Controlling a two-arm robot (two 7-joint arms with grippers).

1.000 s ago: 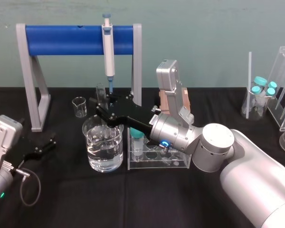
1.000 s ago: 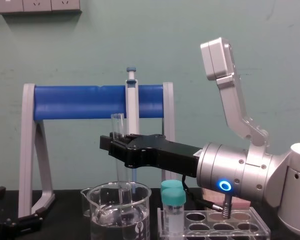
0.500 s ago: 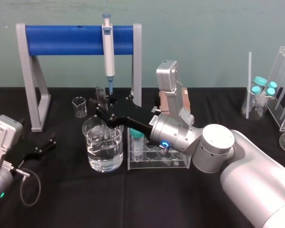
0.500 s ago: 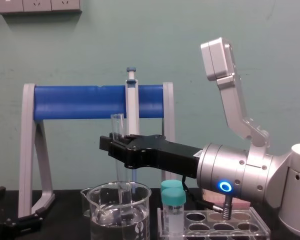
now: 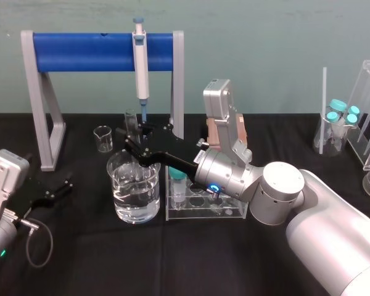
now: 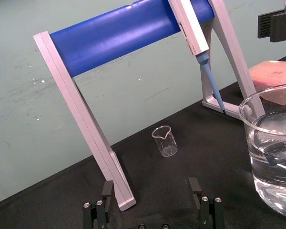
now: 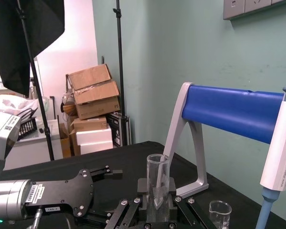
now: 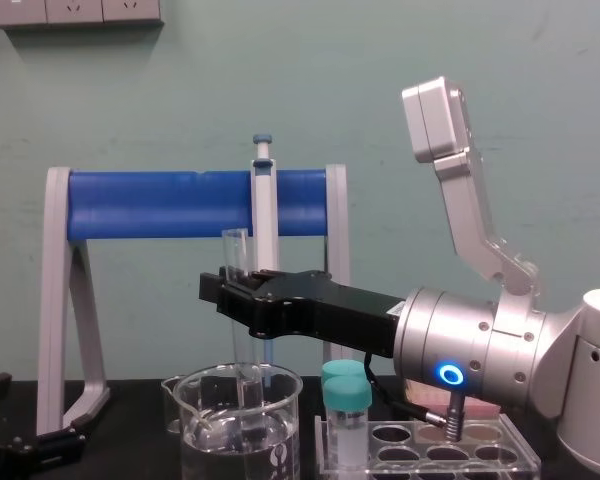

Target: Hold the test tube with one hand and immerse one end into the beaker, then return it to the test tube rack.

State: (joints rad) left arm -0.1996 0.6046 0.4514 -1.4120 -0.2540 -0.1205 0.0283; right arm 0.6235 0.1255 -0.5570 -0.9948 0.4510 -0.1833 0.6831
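The right gripper [image 8: 230, 291] pinches the test tube [image 8: 236, 252] upright, its lower end inside the beaker [image 8: 192, 442] of water and hard to make out through the glass. Just right, the test tube rack [image 8: 480, 462] holds teal-capped tubes [image 8: 347, 396]. The left gripper [image 5: 57, 189] rests spread at near left.

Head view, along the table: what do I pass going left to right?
left hand → beaker → test tube rack → cluster of teal-capped tubes
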